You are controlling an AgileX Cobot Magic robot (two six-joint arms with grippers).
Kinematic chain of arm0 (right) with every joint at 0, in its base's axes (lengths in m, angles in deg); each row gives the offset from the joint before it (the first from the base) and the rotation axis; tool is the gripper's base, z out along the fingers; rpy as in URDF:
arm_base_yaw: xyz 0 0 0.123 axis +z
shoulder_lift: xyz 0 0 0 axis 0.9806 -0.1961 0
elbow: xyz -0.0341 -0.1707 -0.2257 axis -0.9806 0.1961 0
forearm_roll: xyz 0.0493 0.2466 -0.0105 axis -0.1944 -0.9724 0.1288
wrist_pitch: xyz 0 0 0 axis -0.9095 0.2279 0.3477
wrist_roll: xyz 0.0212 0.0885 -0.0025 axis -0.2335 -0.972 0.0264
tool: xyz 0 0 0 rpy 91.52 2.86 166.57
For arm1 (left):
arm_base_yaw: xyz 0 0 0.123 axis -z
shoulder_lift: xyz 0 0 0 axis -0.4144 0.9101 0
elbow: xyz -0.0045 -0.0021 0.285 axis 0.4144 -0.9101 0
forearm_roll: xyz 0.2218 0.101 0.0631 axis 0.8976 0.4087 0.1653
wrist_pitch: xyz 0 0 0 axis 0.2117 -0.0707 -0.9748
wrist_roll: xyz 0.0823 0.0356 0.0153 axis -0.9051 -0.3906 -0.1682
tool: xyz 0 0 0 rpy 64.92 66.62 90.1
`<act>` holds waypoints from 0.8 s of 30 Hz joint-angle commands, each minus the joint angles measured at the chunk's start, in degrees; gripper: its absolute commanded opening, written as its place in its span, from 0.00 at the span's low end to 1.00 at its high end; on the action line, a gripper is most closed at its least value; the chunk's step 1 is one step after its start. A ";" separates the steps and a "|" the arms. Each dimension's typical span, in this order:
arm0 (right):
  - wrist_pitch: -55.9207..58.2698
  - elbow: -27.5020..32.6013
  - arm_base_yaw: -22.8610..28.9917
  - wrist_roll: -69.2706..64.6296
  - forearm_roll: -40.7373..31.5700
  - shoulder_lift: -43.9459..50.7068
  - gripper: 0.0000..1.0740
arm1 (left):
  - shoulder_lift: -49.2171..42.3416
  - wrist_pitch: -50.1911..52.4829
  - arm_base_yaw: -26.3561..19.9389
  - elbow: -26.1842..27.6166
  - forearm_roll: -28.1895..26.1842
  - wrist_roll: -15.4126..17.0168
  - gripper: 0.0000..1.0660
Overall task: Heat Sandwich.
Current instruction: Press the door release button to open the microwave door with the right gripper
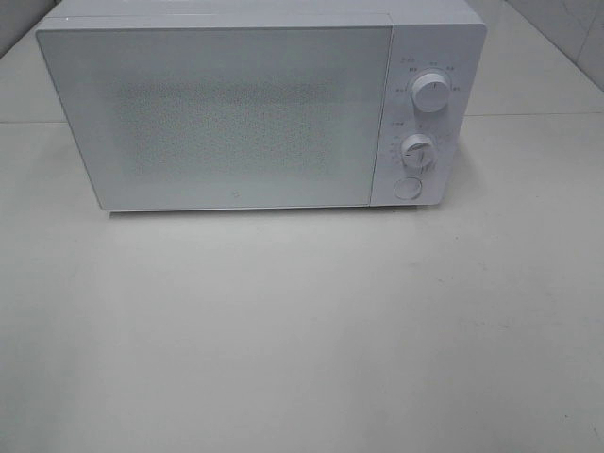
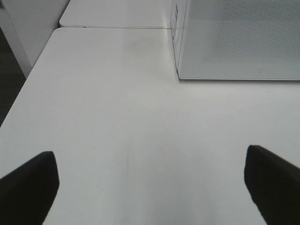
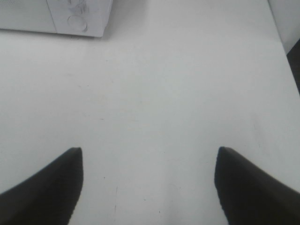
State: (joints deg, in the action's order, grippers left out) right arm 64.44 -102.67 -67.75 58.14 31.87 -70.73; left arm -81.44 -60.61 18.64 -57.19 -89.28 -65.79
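A white microwave (image 1: pixel 255 104) stands at the back of the white table (image 1: pixel 302 330) with its door shut. Two round knobs (image 1: pixel 431 92) and a round button (image 1: pixel 407 189) sit on its right panel. The sandwich is out of view in every frame. My left gripper (image 2: pixel 150 180) is open over bare table, with the microwave's front left corner (image 2: pixel 180 70) ahead of it. Also open, my right gripper (image 3: pixel 149 176) hovers above bare table, the microwave's control corner (image 3: pixel 77 21) far ahead. Neither gripper shows in the high view.
The table's left edge (image 2: pixel 28 79) drops off beside a grey wall panel (image 2: pixel 33 23). A seam (image 1: pixel 528 115) joins a second table behind. Its right edge (image 3: pixel 281 42) shows in the right wrist view.
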 commanded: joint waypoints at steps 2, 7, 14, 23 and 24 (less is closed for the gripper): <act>1.20 0.97 -2.69 1.49 0.23 3.55 0.71 | -1.60 0.11 -0.17 -0.17 -0.06 0.06 0.97; 1.26 1.26 -4.18 2.06 -0.29 8.19 0.71 | -1.60 0.11 -0.17 -0.17 -0.06 0.06 0.97; 1.26 1.26 -4.30 2.92 -0.97 12.26 0.71 | -1.60 0.11 -0.17 -0.17 -0.06 0.06 0.97; 1.20 1.26 -4.30 3.15 -1.15 12.26 0.71 | -1.60 0.11 -0.17 -0.17 0.00 0.06 0.97; 1.20 1.26 -4.30 3.15 -1.15 12.26 0.71 | -1.60 0.11 -0.17 -0.17 0.00 0.06 0.97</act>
State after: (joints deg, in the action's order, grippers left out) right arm 66.04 -101.52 -71.59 60.89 30.73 -59.90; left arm -81.44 -60.61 18.64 -57.19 -89.28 -65.79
